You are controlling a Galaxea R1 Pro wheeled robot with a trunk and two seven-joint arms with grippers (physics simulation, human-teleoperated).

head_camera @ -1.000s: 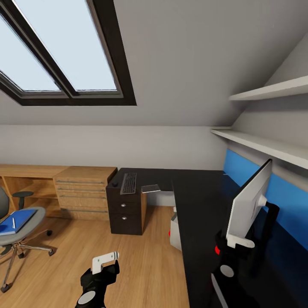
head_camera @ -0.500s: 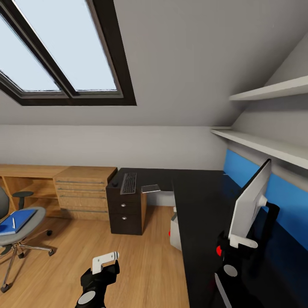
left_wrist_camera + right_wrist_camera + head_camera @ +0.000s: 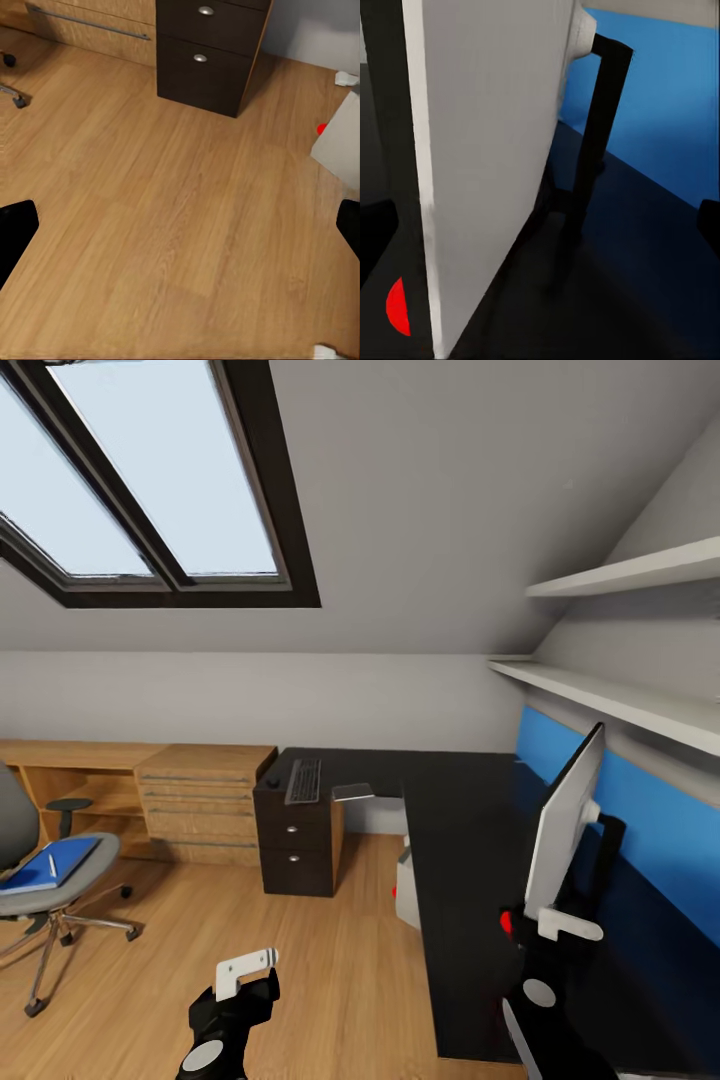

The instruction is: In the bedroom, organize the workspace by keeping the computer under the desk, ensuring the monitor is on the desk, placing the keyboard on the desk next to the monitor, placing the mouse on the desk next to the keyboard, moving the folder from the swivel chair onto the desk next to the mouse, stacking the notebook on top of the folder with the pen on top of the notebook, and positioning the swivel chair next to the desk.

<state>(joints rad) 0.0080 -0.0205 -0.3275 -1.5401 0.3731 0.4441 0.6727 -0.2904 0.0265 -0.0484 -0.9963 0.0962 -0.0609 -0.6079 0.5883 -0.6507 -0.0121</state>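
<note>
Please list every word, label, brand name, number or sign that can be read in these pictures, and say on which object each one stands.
No readable text in any view.
keyboard: keys too small to read.
monitor: white back plain, no brand visible.
folder on the swivel chair: cover plain blue.
computer: a red dot, no characters.
desk drawers: only round knobs.

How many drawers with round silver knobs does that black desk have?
2, stacked one above the other in the desk's end unit: upper drawer, lower drawer, below the keyboard. Others may be hidden.
</note>
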